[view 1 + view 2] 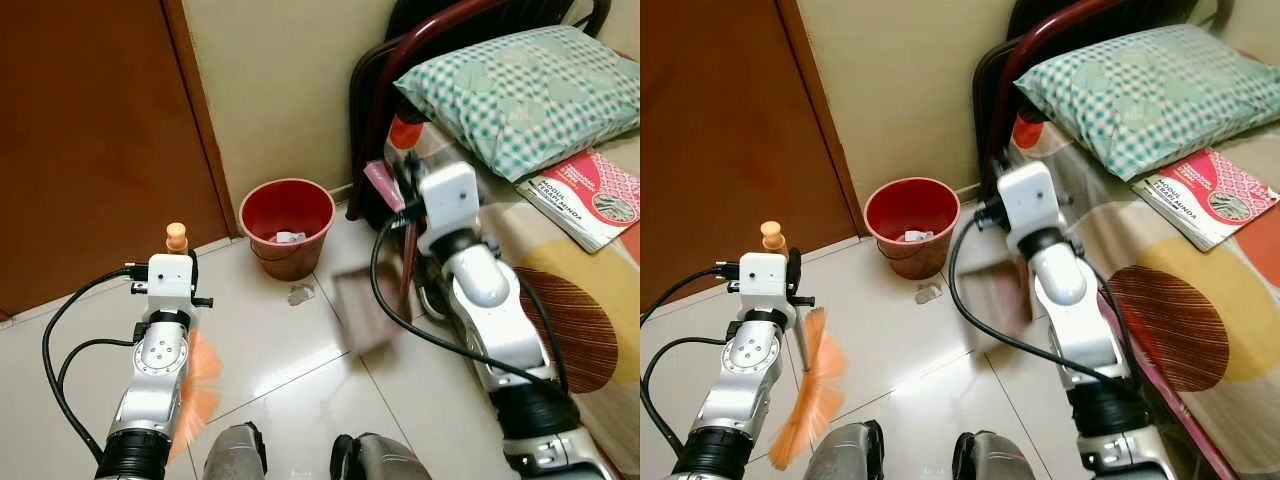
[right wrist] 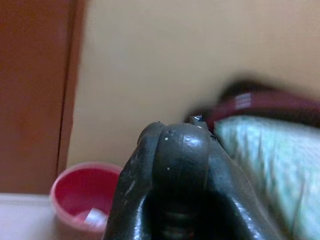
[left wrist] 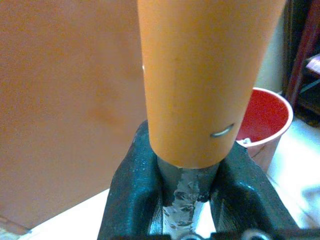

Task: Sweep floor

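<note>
Orange broom bristles (image 1: 808,400) blur beside the left arm, low over the tiled floor (image 1: 290,370), and the left gripper (image 3: 185,200) has its jaws pinched on the broom handle (image 3: 197,75). Ahead, the right gripper (image 2: 175,150) has its jaws pressed around a dark handle (image 2: 181,150) whose blurred dustpan (image 1: 362,312) hangs beside the bed (image 1: 1200,330). A red bucket (image 1: 288,225) stands at the wall with a paper scrap (image 1: 299,294) just before it.

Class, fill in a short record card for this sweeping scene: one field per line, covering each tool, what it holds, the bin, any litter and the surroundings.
Left tool: shut on orange plastic broom handle
Broom bristles: orange, blurred, beside left arm
Right tool: shut on dark handle; blurred flat dustpan below
Bin: round red plastic bucket, paper inside
Litter: small grey scrap on white tiled floor, before bucket
Surroundings: brown wooden door; bed with green checked pillow
</note>
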Tool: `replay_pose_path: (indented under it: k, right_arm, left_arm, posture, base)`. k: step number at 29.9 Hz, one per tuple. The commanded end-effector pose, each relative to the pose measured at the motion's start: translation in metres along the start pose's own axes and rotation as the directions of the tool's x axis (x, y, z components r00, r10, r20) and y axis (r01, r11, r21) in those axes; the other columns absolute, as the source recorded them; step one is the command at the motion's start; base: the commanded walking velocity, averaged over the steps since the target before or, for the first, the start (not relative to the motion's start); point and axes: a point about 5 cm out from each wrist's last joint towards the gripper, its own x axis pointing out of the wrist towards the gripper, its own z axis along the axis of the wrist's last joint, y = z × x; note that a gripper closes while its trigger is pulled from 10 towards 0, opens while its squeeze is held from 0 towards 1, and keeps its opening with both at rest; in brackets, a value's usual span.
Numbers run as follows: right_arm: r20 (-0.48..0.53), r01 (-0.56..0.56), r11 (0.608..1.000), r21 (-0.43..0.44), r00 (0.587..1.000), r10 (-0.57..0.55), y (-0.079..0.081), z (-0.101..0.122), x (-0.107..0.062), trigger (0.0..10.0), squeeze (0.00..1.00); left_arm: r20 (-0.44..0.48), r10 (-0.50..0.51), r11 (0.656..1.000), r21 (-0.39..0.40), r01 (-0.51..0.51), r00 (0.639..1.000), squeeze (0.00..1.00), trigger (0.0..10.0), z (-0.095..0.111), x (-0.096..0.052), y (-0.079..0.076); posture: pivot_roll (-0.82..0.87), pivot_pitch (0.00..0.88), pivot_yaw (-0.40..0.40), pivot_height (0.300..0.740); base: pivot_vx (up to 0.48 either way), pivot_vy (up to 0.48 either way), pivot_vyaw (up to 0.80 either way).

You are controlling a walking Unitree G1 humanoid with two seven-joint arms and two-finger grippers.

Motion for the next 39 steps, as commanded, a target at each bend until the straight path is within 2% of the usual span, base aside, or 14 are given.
replay_pose_path:
  k: [1,2,4,5,6,9,10,13,14,16,21,23,29,39]
  right_arm:
    - [-0.038,0.074,0.996,0.057,0.997,-0.071,-0.011,-0.008,-0.005,10.0,0.00]
    - [-0.038,0.074,0.996,0.057,0.997,-0.071,-0.011,-0.008,-0.005,10.0,0.00]
    - [-0.113,0.141,0.988,0.058,0.985,-0.134,-0.015,-0.027,-0.015,10.0,0.00]
    - [-0.113,0.141,0.988,0.058,0.985,-0.134,-0.015,-0.027,-0.015,10.0,0.00]
    - [-0.179,0.187,0.981,0.058,0.968,-0.174,-0.018,-0.042,-0.024,10.0,0.00]
    - [-0.202,0.207,0.976,0.072,0.961,-0.190,-0.019,-0.047,-0.028,10.0,0.00]
    - [-0.241,0.238,0.968,0.079,0.947,-0.213,-0.021,-0.056,-0.035,10.0,0.00]
    - [-0.253,0.248,0.964,0.092,0.942,-0.219,-0.021,-0.059,-0.038,10.0,0.00]
    - [-0.250,0.267,0.961,0.067,0.937,-0.243,-0.024,-0.062,-0.045,10.0,0.00]
    - [-0.244,0.265,0.963,0.042,0.938,-0.247,-0.025,-0.063,-0.046,10.0,0.00]
    - [-0.203,0.268,0.963,-0.029,0.942,-0.268,-0.027,-0.059,-0.046,10.0,0.00]
    - [-0.198,0.307,0.951,-0.019,0.932,-0.305,-0.034,-0.057,-0.042,10.0,0.00]
    - [-0.181,0.320,0.947,-0.015,0.931,-0.317,-0.038,-0.054,-0.035,10.0,0.00]
    - [-0.175,0.339,0.941,0.007,0.927,-0.333,-0.038,-0.054,-0.029,10.0,0.00]
  left_arm:
    - [-0.023,-0.027,0.999,-0.045,0.026,0.999,0.00,10.0,-0.005,-0.005,-0.006]
    - [-0.023,-0.027,0.999,-0.045,0.026,0.999,0.00,10.0,-0.005,-0.005,-0.006]
    - [-0.008,-0.046,0.996,-0.074,0.045,0.999,0.00,10.0,-0.001,-0.008,-0.009]
    - [-0.008,-0.046,0.996,-0.074,0.045,0.999,0.00,10.0,-0.001,-0.008,-0.009]
    - [0.000,-0.066,0.995,-0.070,0.066,0.998,0.00,10.0,-0.001,-0.010,-0.010]
    - [-0.002,-0.074,0.995,-0.069,0.073,0.997,0.00,10.0,-0.001,-0.011,-0.011]
    - [0.001,-0.088,0.994,-0.070,0.088,0.996,0.00,10.0,-0.002,-0.013,-0.012]
    - [0.007,-0.097,0.993,-0.068,0.097,0.995,0.00,10.0,-0.001,-0.014,-0.013]
    - [0.013,-0.098,0.993,-0.069,0.099,0.995,0.00,10.0,0.000,-0.016,-0.013]
    - [0.013,-0.098,0.993,-0.070,0.099,0.995,0.00,10.0,0.000,-0.017,-0.014]
    - [0.013,-0.103,0.992,-0.074,0.103,0.995,0.00,10.0,0.000,-0.018,-0.016]
    - [0.015,-0.105,0.992,-0.074,0.105,0.994,0.00,10.0,0.001,-0.016,-0.016]
    - [0.022,-0.097,0.991,-0.085,0.099,0.995,0.00,10.0,0.005,-0.013,-0.014]
    - [0.018,-0.096,0.991,-0.095,0.098,0.995,0.00,10.0,0.005,-0.012,-0.016]
  posture:
    - [-0.02,0.108,-0.038,0.740]
    - [-0.02,0.108,-0.038,0.740]
    - [-0.02,0.110,-0.036,0.740]
    - [-0.02,0.110,-0.036,0.740]
    - [-0.02,0.108,-0.037,0.740]
    - [-0.01,0.106,-0.038,0.740]
    - [-0.01,0.107,-0.039,0.740]
    - [-0.01,0.113,-0.039,0.740]
    - [-0.01,0.102,-0.040,0.740]
    - [-0.01,0.105,-0.038,0.740]
    - [-0.01,0.105,-0.038,0.740]
    - [-0.01,0.105,-0.038,0.740]
    - [-0.01,0.100,-0.034,0.740]
    - [-0.01,0.103,-0.029,0.740]
  base:
    - [0.000,0.000,0.00]
    - [0.000,0.000,0.00]
    - [0.000,0.000,0.00]
    - [0.000,0.000,0.00]
    - [0.000,0.000,0.00]
    - [0.000,0.000,0.00]
    - [0.000,0.000,0.00]
    - [0.000,0.000,0.00]
    - [0.296,0.000,0.00]
    - [0.294,0.000,0.00]
    - [0.295,0.000,0.32]
    - [0.341,0.000,0.80]
    - [0.372,0.000,0.79]
    - [0.363,0.000,0.00]
